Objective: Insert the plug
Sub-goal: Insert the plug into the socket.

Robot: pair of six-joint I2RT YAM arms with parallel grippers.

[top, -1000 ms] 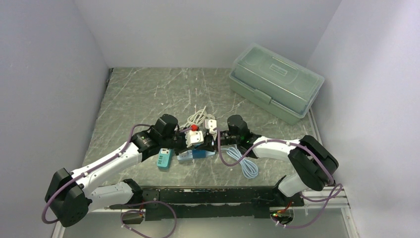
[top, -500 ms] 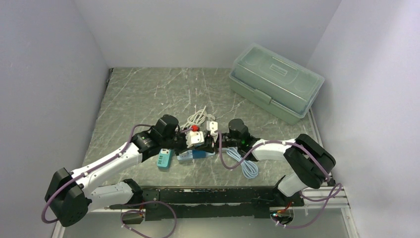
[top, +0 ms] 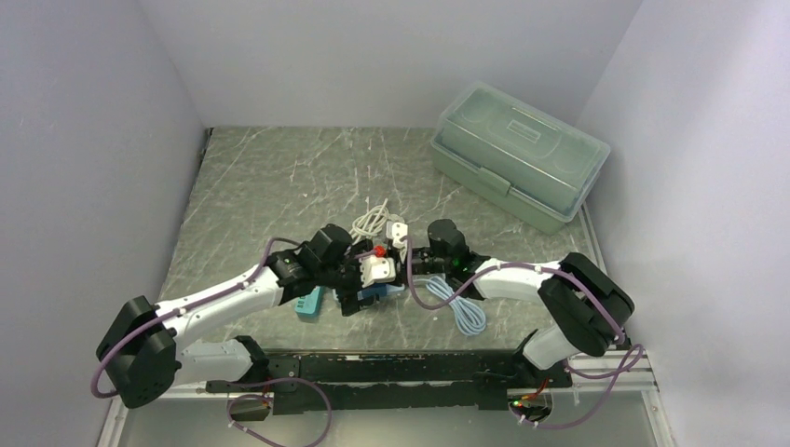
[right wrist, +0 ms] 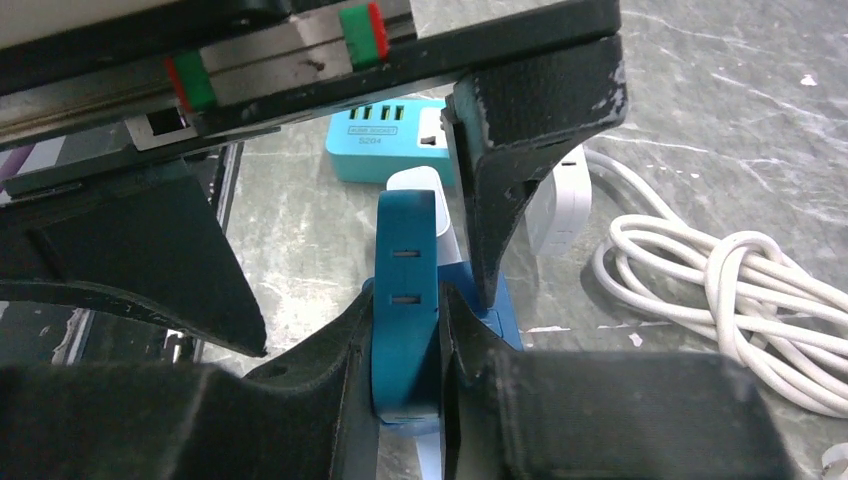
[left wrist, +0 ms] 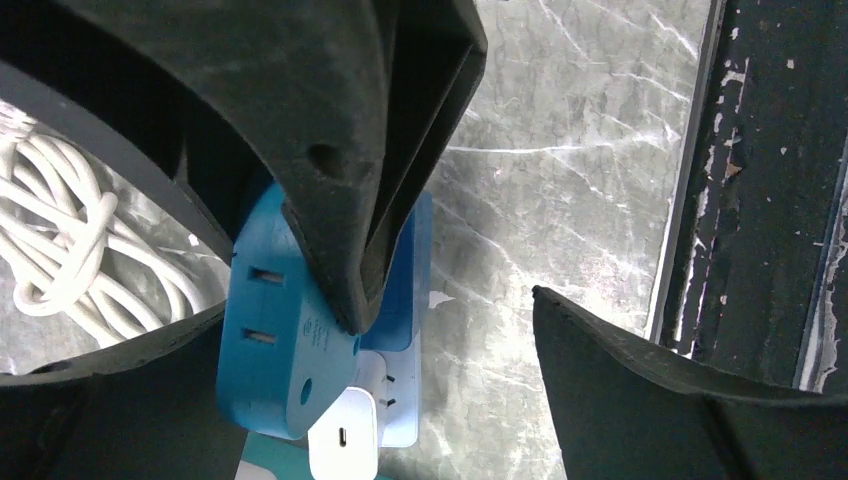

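A: Which step is it?
B: The release, by the look of it. The left gripper (left wrist: 445,310) stands wide open, holding nothing. The white plug (left wrist: 342,440) sits against the blue socket block (right wrist: 405,290), near the middle of the table (top: 279,186), toward its near edge.
A: And the right gripper (right wrist: 405,335)?
B: Nearly closed, clamping the block. Next, the left arm should back off without nudging the plug.

The white left arm (top: 224,300) and white right arm (top: 517,277) stretch low and inward, meeting at the blue plastic socket block (right wrist: 403,270). The left gripper (left wrist: 445,310) gapes wide, one finger over the block; the right gripper (right wrist: 405,325) pinches its sides.
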